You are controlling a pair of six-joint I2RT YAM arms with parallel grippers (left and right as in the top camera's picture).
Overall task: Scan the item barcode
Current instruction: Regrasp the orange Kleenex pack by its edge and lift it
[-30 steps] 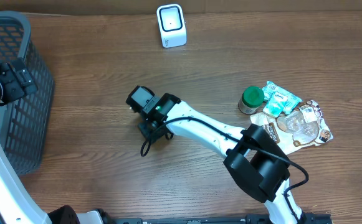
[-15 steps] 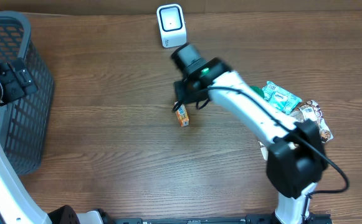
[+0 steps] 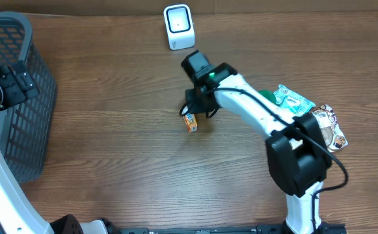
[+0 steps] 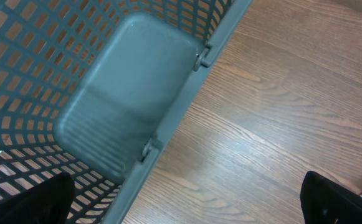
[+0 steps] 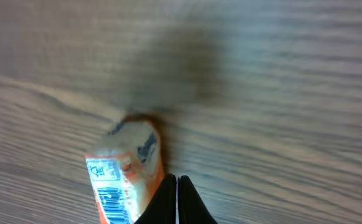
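Overhead view: an orange packet (image 3: 190, 121) lies robot-side of the scanner (image 3: 178, 26), with the right gripper (image 5: 177, 198) pinched shut just beside it (left gripper (image 4: 181, 205), far left of the scanner, gapes wide).

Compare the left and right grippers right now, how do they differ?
Jaws: left gripper stands wide open; right gripper is shut, fingers pressed together. Place: left is at the edge of the grey basket; right is low over the table beside the orange packet, which lies outside its fingers. Shared: neither holds anything.
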